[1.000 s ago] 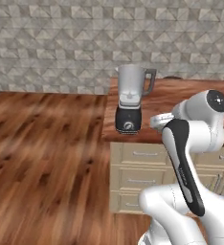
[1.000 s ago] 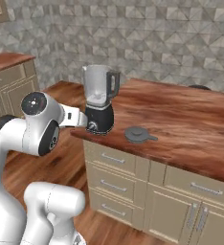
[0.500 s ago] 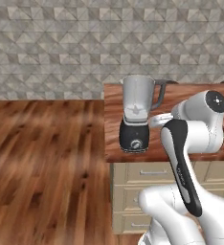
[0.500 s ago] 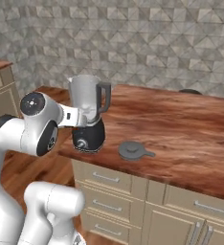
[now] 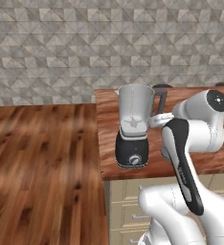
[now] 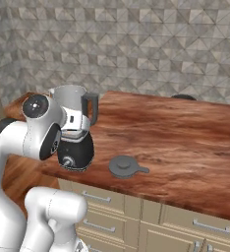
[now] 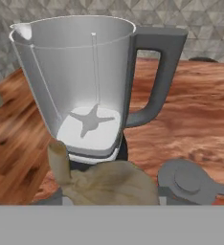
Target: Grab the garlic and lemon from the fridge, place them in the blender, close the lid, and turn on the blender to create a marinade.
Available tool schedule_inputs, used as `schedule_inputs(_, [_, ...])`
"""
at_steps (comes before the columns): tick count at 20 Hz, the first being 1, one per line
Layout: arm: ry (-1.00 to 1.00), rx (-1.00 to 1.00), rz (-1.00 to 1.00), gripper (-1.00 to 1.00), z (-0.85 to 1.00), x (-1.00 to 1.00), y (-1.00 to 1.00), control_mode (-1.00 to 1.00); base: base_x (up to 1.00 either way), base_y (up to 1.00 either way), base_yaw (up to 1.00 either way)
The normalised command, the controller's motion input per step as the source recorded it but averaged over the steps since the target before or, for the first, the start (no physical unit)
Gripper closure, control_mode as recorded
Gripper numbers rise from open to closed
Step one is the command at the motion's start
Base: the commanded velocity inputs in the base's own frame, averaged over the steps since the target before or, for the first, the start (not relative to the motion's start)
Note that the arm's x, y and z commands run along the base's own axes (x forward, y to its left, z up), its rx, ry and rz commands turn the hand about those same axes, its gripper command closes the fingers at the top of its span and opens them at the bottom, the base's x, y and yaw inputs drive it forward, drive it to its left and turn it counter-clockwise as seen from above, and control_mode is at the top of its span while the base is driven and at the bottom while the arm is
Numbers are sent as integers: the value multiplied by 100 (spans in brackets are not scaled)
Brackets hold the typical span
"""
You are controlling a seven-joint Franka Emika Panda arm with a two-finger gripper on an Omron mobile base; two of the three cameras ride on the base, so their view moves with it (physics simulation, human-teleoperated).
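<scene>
The blender [image 7: 85, 81] stands close in front of my hand: an open clear jar, blades showing at its bottom, on a black base with a silver knob [image 5: 132, 160]. It sits near the counter's left end [image 6: 75, 133]. A pale tan lumpy garlic [image 7: 104, 184] sits at the bottom of the hand view, with my gripper [image 7: 106, 195] shut on it and the fingertips hidden behind it. The garlic is lower than the jar's rim and on its near side. The dark grey lid [image 6: 124, 166] lies flat on the counter to the right of the blender [image 7: 190, 182]. The lemon and the fridge are out of view.
The blender stands on a wooden counter [image 6: 186, 138] over tan drawers [image 6: 97, 199]. A dark round object [image 6: 184, 97] sits at the counter's back edge by the stone wall. Left of the counter lies open wooden floor [image 5: 37, 158].
The whole scene has shifted in both base views: the base has driven and the blender and counter now sit nearer and lower in frame. The arm keeps the same pose.
</scene>
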Motion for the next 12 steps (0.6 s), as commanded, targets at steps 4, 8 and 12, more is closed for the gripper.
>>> schedule_inputs(4, [-3, 0, -3, 100, 50, 0, 11, -100, 0, 0, 0])
schedule_inputs(8, [0, 0, -1, 100, 70, 8, 14, -100, 0, 0, 0])
schedule_inputs(12, [0, 0, 0, 100, 64, 31, 24, -100, 0, 0, 0])
